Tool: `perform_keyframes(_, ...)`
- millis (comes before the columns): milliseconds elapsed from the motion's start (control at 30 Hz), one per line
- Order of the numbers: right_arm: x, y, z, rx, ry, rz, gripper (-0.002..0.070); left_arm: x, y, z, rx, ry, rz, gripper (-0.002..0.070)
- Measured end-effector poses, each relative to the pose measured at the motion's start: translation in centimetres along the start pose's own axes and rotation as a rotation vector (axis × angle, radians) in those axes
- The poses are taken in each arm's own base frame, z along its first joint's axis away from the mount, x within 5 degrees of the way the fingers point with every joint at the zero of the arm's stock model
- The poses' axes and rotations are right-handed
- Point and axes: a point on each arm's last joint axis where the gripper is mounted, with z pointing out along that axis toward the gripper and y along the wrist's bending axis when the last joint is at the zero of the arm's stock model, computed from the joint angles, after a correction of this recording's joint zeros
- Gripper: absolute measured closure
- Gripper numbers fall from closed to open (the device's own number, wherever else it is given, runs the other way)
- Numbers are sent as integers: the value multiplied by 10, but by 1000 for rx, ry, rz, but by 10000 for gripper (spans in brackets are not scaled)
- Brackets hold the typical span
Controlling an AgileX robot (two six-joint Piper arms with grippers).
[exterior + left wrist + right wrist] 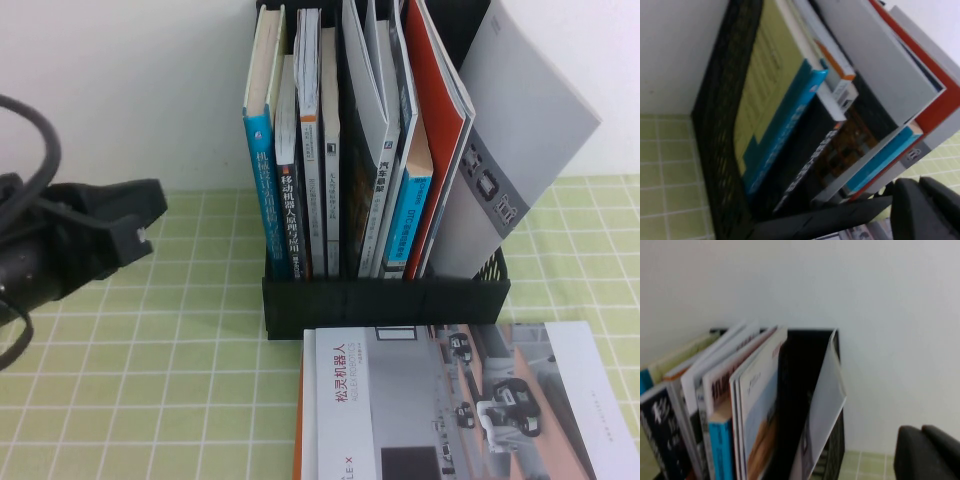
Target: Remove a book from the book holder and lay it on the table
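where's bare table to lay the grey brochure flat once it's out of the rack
Bare table lies between the left gripper, the rack and the brochure already lying in front; another patch lies right of the rack. The grey brochure leans in the rack's right end. The right gripper hovers in front of it.

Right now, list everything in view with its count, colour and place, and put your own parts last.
book holder: one, black, mid-table against the wall.
book: one, grey cover, rightmost slot of the book holder, leaning out to the right.
red booklet: one, red-orange, beside the book on its left.
upright books: several, with blue, white and black spines, in the left and middle slots.
flat brochure: one, grey and orange with robot photos, lying in front of the book holder.
table: one, yellow-green cloth with a white grid.
wall: white, behind everything.
left pincer: one, black, over the table left of the book holder.
right pincer: one, black, only in the right wrist view, up near the book.
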Motion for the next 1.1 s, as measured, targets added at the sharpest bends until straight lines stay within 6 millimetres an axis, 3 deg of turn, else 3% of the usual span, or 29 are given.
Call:
perform_keyframes(133,14,-3,16,-46,107,-56,678,1,-10,11,101,-15,73,678)
perform_keyframes(333,19,-4,24,-69,138,-31,678,5,-22,32,288,5,273,678)
perform_keyframes(500,15,-4,33,-99,154,147,678,-5,-24,56,331,4,290,678)
perform_keyframes(600,-3,6,41,-225,167,242,678,-13,-26,63,338,-6,301,678)
perform_keyframes(767,-63,28,56,-511,315,796,678,-14,-26,67,341,7,336,678)
perform_keyframes(833,-93,36,61,-653,329,876,678,-13,-26,67,340,14,354,678)
perform_keyframes(900,-121,41,66,-770,276,816,678,-12,-26,67,340,25,364,678)
perform_keyframes(1000,-160,48,61,-827,112,373,678,-11,-26,67,342,36,372,678)
perform_keyframes(1100,-180,54,48,-817,-11,-44,678,-10,-27,67,357,44,378,678)
